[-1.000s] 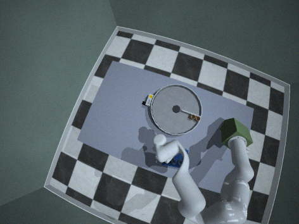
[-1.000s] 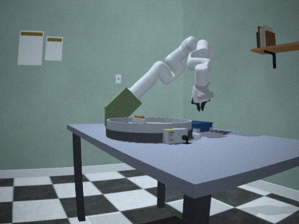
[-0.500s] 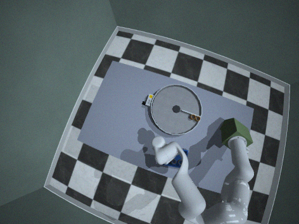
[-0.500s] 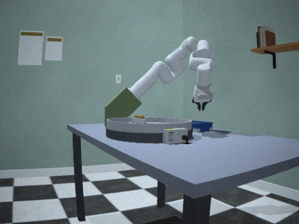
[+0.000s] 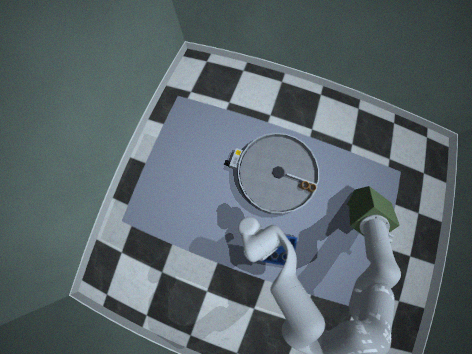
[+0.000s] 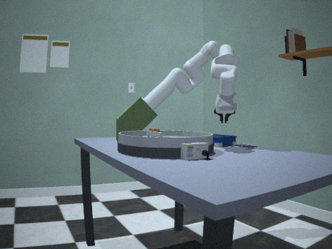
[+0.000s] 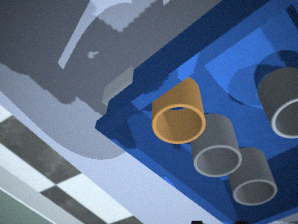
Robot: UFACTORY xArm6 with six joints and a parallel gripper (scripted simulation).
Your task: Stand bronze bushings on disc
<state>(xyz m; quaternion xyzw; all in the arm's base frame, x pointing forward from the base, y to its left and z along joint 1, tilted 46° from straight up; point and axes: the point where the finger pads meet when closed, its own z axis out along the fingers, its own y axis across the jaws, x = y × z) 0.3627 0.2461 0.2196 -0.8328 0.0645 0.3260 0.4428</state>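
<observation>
A blue crate (image 5: 294, 242) (image 6: 225, 138) (image 7: 125, 125) stands near the table's edge, beside the turntable. In the wrist view it holds one bronze bushing (image 7: 178, 117) and three steel bushings (image 7: 216, 147) (image 7: 254, 177) (image 7: 280, 102), all upright on open ends. Two bronze bushings (image 5: 308, 186) (image 6: 153, 130) stand side by side on the turntable's grey disc (image 5: 272, 190) (image 6: 165, 135), near its rim and clear of the dark hub (image 5: 278, 172). My gripper (image 6: 224, 119) hangs well above the crate, pointing down, partly open and empty. In the overhead view the arm hides it.
A small control box (image 5: 234, 157) (image 6: 193, 150) sits against the turntable's rim. The arm's green base block (image 5: 372, 207) (image 6: 135, 117) stands at the table's side beyond the disc. The crate lies close to the table's edge, over the checkered floor.
</observation>
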